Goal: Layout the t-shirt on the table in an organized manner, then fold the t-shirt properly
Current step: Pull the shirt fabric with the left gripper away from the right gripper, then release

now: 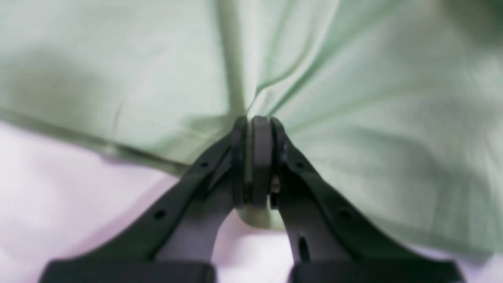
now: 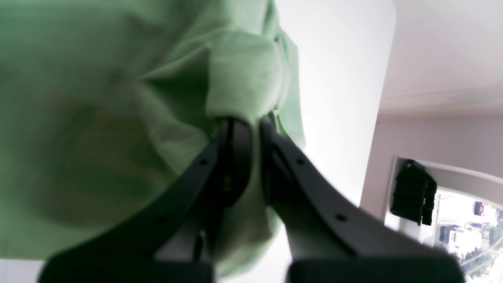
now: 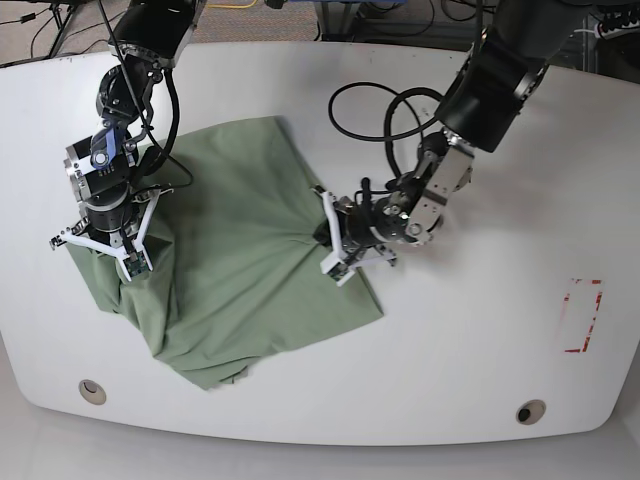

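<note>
Pinching t-shirt (image 3: 240,260) — both grippers.

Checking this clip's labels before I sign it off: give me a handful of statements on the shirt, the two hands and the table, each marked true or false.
1. The left hand is shut on the t-shirt. True.
2. The right hand hangs open, clear of the cloth. False: it is shut on a bunched fold of the shirt.
3. The shirt lies flat and neatly squared on the table. False: it is rumpled, with creases running toward the left hand.
4. A red-outlined rectangle mark sits on the table away from the shirt. True.
5. The shirt covers both round grommet holes. False: the grommet hole near one corner and the other grommet hole are both uncovered.
</note>
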Motion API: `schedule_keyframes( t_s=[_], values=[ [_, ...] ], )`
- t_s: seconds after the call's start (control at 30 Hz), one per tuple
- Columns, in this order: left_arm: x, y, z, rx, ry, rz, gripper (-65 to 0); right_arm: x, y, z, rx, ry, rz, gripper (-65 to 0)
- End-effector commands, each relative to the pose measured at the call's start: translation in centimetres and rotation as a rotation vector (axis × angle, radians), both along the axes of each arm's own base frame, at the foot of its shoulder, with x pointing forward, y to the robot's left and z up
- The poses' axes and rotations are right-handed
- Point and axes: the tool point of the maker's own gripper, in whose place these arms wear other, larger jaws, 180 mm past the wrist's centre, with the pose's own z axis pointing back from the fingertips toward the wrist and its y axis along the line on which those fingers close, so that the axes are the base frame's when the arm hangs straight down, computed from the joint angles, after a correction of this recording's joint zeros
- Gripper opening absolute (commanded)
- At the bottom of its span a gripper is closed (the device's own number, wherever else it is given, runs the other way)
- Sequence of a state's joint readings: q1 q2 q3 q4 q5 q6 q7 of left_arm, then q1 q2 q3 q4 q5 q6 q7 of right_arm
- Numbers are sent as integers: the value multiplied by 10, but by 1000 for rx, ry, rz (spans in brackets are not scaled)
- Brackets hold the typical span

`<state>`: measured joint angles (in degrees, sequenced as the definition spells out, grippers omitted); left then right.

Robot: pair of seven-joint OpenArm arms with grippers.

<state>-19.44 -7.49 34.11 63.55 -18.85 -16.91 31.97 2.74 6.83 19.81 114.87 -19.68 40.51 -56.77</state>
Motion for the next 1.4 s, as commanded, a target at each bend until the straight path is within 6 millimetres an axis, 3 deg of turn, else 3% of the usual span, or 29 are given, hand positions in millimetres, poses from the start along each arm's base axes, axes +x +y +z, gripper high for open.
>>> schedule_keyframes(
  t_s=[0.0, 0.53, 0.7, 0.93, 1.27, 1.37],
  values=[
    [-20, 52, -28, 204, 81, 13, -643, 7, -3, 16, -14, -53, -1, -648],
    [-43, 211, -12, 430, 47, 111, -640, 5, -5, 15, -19, -47, -4, -648],
    [-45, 241, -4, 448, 52, 101, -640, 4, -8, 15, -22, -46, -12, -648],
    [-45, 264, 8, 478, 75, 88, -639, -4, -24, 14, -15, -47, -70, -648],
    [-53, 264, 7, 504, 122, 22, -639, -31, -26, -13, -9, 85, -135, -642],
    [-53, 263, 7, 502, 122, 23, -639, -41, -25, -23, 15, 116, -164, -599]
  ],
)
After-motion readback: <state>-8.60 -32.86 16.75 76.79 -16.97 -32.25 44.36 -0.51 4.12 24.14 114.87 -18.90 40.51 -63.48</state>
